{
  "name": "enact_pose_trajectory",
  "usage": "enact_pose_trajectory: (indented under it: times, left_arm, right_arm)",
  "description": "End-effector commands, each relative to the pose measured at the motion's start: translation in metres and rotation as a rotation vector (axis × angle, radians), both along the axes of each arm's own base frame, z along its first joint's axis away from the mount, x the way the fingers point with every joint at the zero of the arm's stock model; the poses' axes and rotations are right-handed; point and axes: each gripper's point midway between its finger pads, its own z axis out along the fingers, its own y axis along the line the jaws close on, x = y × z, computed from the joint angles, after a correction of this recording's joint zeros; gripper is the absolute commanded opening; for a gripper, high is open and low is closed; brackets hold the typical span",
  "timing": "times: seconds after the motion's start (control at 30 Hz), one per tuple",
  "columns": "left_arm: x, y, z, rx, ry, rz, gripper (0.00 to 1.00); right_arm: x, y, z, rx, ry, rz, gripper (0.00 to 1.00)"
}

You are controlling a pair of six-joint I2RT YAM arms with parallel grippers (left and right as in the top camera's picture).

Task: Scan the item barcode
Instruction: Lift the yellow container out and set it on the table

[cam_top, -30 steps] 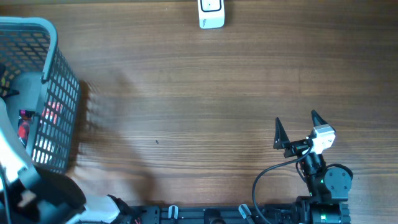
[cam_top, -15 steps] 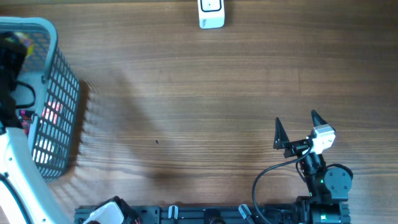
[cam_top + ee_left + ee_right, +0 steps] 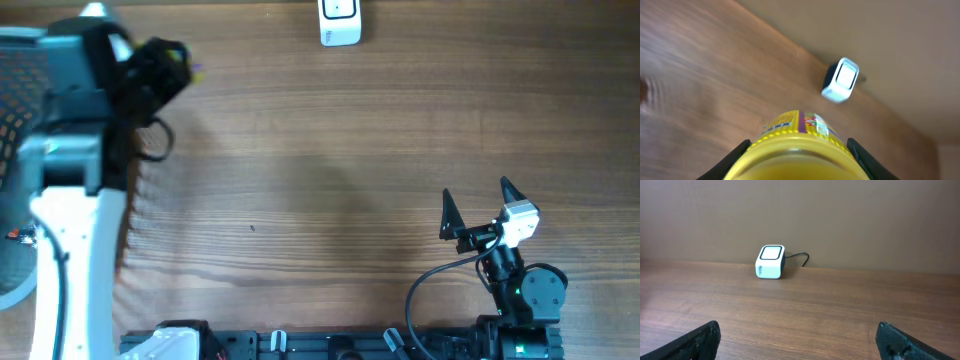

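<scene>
A yellow round item point(image 3: 795, 145) with a purple and yellow label fills the bottom of the left wrist view, and my left gripper point(image 3: 797, 152) is shut on it, one black finger on each side. From overhead that gripper point(image 3: 165, 65) hangs over the table's far left, just right of the basket, with only a sliver of the item point(image 3: 195, 70) showing. No barcode can be made out. The white scanner point(image 3: 340, 22) stands at the far edge, ahead of the item in the left wrist view point(image 3: 841, 80). My right gripper point(image 3: 478, 205) rests open and empty at the near right.
A grey-blue mesh basket point(image 3: 15, 110) stands at the left edge, mostly hidden under my left arm. The scanner point(image 3: 771, 262) has a thin cable trailing behind it. Bare wooden tabletop point(image 3: 320, 180) lies between the two arms.
My left arm has risen out of the basket and swung to the far right of it, carrying the yellow item. The right arm has not moved.
</scene>
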Motion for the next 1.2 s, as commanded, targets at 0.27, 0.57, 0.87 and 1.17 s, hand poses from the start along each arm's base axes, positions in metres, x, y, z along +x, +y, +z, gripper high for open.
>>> enact_pose_trajectory:
  times: [0.27,0.57,0.87,1.17]
  left_arm:
    - [0.05,-0.094,-0.179,0.215,0.383,-0.15,0.45]
    - [0.034,-0.148,-0.289,0.303,0.582,-0.271,0.47]
    - [0.032,-0.152,-0.306,0.204,0.617,-0.08,0.62]
    - [0.026,-0.15,-0.305,0.222,0.638,-0.09,0.94]
  right_arm:
    - [-0.001,0.003,0.001,-0.005,-0.008,0.016,1.0]
    - [-0.001,0.003,0.001,-0.005,-0.008,0.017,1.0]
    - [-0.001,0.003,0.001,-0.005,-0.008,0.016,1.0]
    - [-0.001,0.003,0.001,-0.005,-0.008,0.016,1.0]
